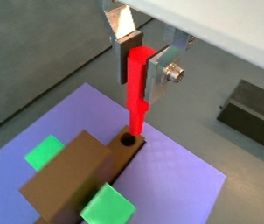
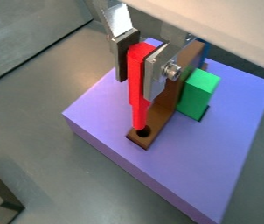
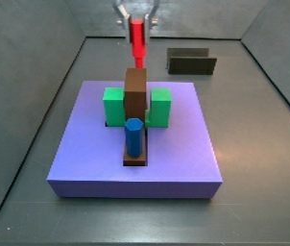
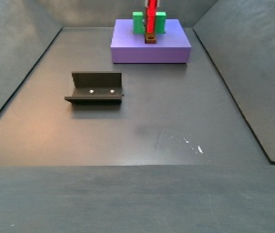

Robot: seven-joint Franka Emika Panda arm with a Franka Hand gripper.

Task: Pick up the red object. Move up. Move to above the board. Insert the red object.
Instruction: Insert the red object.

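My gripper (image 1: 138, 54) is shut on the red object (image 1: 135, 87), a thin bright red stick held upright by its top end, also seen in the other wrist view (image 2: 135, 87). Its lower tip is just above a round hole (image 1: 128, 138) in the end of the brown block (image 1: 82, 171), not yet in it. The brown block lies on the purple-blue board (image 2: 105, 118) between two green blocks (image 1: 45, 152) (image 1: 107, 207). In a side view the gripper (image 3: 136, 17) holds the stick (image 3: 136, 43) over the block's far end; a blue peg (image 3: 133, 136) stands at its near end.
The dark fixture (image 4: 95, 87) stands on the grey floor apart from the board and also shows in a side view (image 3: 191, 61) behind it. Grey walls enclose the floor (image 4: 140, 146) on all sides.
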